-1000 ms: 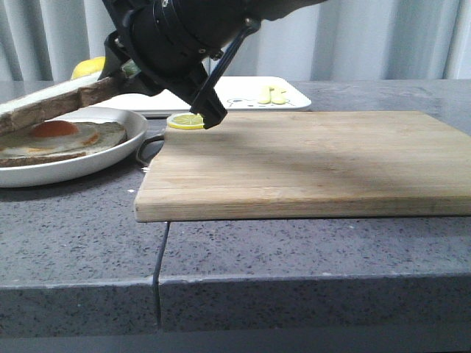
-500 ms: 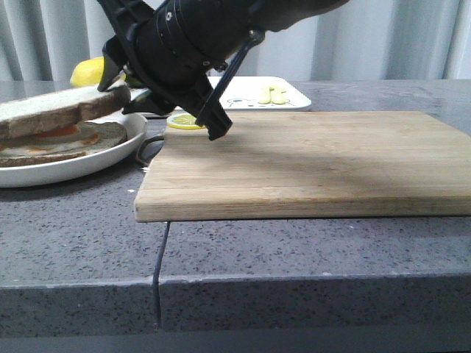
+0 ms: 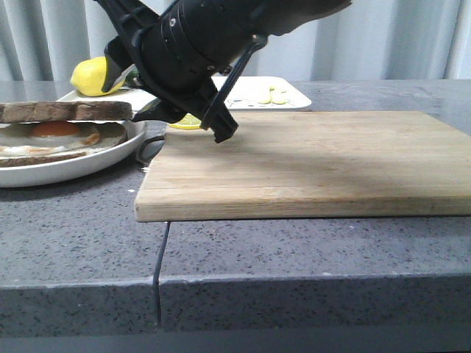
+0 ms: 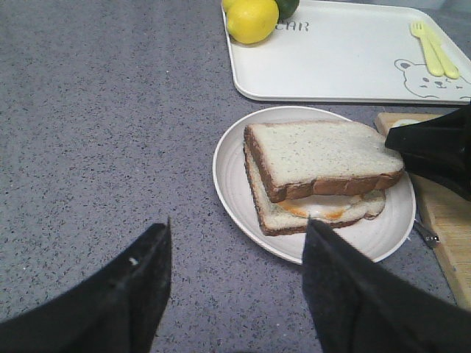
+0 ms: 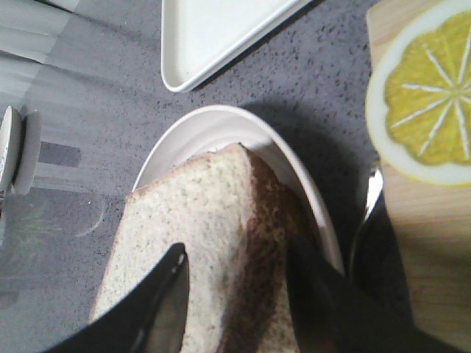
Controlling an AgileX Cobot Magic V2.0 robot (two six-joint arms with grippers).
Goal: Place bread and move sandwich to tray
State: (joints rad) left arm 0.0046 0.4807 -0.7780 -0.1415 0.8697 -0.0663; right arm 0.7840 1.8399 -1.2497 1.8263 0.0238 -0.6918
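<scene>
The bread (image 3: 66, 111) lies flat on top of the fried egg (image 3: 55, 130) and the lower slice, forming the sandwich on the round white plate (image 3: 73, 165). My right gripper (image 3: 126, 95) is open at the bread's right edge, upper finger lifted off the slice. In the right wrist view its fingers straddle the bread (image 5: 184, 213) over the plate (image 5: 213, 125). My left gripper (image 4: 235, 235) is open and empty above bare countertop, short of the plate (image 4: 235, 184) and bread (image 4: 320, 154). The white tray (image 3: 291, 99) lies behind; it also shows in the left wrist view (image 4: 346, 59).
A wooden cutting board (image 3: 309, 162) lies right of the plate, with a lemon slice (image 3: 188, 121) at its far left corner. A metal utensil (image 5: 366, 213) lies between plate and board. A whole lemon (image 4: 252, 18) and a yellow fork (image 4: 434, 51) sit on the tray.
The right gripper lowered the tilted bread onto the egg, then opened; the slice now lies level on the sandwich and the upper finger has lifted off it.
</scene>
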